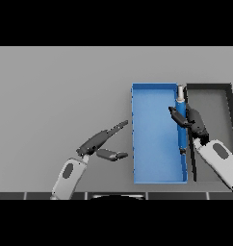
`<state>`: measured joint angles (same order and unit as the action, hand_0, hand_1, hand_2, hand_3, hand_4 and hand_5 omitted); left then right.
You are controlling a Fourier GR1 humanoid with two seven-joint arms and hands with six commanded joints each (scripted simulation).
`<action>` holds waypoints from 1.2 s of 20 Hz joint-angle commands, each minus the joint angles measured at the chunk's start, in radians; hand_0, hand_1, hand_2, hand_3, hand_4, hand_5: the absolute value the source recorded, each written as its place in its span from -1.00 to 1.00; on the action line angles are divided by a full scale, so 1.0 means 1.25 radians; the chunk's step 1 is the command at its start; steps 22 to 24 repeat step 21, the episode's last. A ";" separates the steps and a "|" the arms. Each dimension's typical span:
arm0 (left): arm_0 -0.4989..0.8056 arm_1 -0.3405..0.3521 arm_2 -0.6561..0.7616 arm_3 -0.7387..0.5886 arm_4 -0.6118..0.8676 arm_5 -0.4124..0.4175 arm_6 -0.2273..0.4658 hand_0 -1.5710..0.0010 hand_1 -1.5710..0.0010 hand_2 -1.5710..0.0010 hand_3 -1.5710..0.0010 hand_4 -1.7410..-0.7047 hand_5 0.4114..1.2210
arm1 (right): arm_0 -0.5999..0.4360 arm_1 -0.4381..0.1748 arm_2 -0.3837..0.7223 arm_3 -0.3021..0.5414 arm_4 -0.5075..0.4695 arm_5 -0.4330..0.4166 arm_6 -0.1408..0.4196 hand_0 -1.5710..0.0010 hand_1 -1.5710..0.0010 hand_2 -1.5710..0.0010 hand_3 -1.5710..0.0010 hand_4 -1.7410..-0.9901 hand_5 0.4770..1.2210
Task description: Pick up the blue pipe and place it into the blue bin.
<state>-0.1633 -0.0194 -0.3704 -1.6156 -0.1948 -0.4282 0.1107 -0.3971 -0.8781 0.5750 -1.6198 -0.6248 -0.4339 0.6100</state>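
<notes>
Head view showed the blue pipe (182, 126) held lengthwise above the right rim of the blue bin (154, 134), right of centre in the frame, its pale grey end cap pointing to the bin's far rim and its body running down toward the near right corner. The right robot hand (188, 117) was over the pipe's upper middle, fingers curled about it, so the pipe was judged clamped in that hand and not yet released; whether its lower end touched the bin floor could not be told. The pipe appeared as a slender, straight, round rod, blue along its length with the light tip. It was judged rigid and light, with a smooth and probably slippery surface liable to roll or swing if held off-centre; the best hold was assessed as across the shaft near its midpoint, close to where the fingers sat, and clear of the capped end. A dark bin (212, 103) stood just beside the blue bin on its right, their walls adjoining, which left little room for the fingers on that side. The left robot hand (101, 143) was at lower centre-left over the bare counter (56, 91), fingertips close to the blue bin's left wall, fingers extended and spread, holding nothing.
</notes>
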 commanded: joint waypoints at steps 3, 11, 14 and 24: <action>0.004 -0.003 -0.003 0.002 -0.004 0.004 -0.001 1.00 1.00 1.00 1.00 0.65 -0.96 | -0.048 -0.075 0.115 0.024 -0.078 0.011 0.000 0.80 0.82 0.82 0.89 0.75 0.23; 0.000 0.000 0.002 0.004 -0.006 0.006 0.003 1.00 1.00 1.00 1.00 0.65 -0.96 | -0.199 -0.145 0.335 0.048 -0.180 -0.002 0.000 0.97 0.97 0.97 0.98 0.88 -0.36; 0.004 0.000 -0.001 0.002 -0.006 0.005 0.000 1.00 1.00 1.00 1.00 0.65 -0.95 | -0.209 -0.151 0.351 0.050 -0.184 -0.005 -0.005 0.98 0.98 0.98 0.99 0.91 -0.48; 0.024 -0.007 -0.018 -0.012 -0.015 0.010 -0.006 1.00 1.00 1.00 1.00 0.65 -0.95 | -0.225 -0.150 0.372 0.045 -0.198 0.001 -0.006 0.99 0.99 0.99 1.00 0.91 -0.55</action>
